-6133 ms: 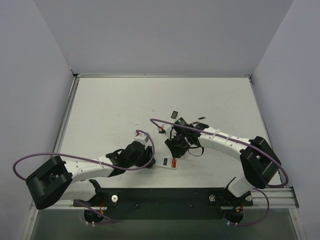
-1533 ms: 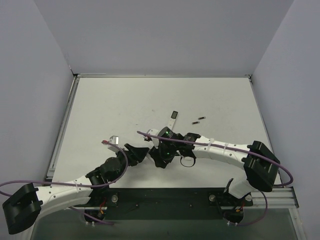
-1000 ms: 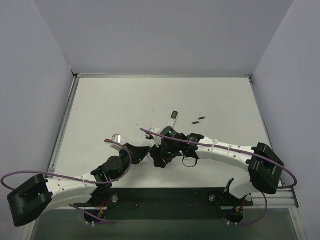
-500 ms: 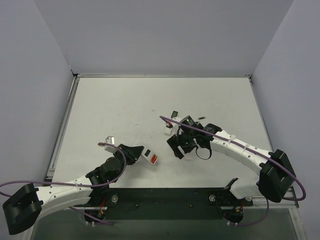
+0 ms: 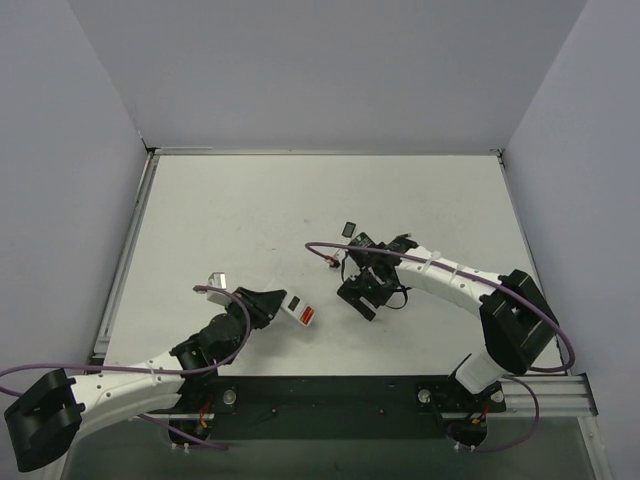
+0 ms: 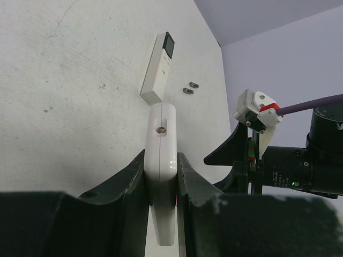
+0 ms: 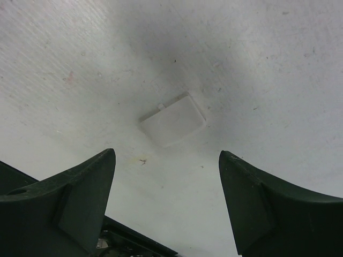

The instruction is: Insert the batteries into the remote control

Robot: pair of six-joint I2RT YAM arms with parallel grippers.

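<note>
Remote control point(image 6: 161, 128), pinched edge-on by the left gripper point(image 6: 161, 163), might twist loose; right gripper point(image 7: 166, 155) gapes empty.

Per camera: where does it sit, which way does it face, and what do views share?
Top external: above and behind the bases, looking down on the table; left arm and right arm show whole.
Left wrist: looks along the table past the left jaws, clamped on the remote control, toward the slim remote and batteries.
Right wrist: looks straight down between the open right jaws at a small white cover.
Shared: top and left wrist both show the remote control and slim remote.
</note>
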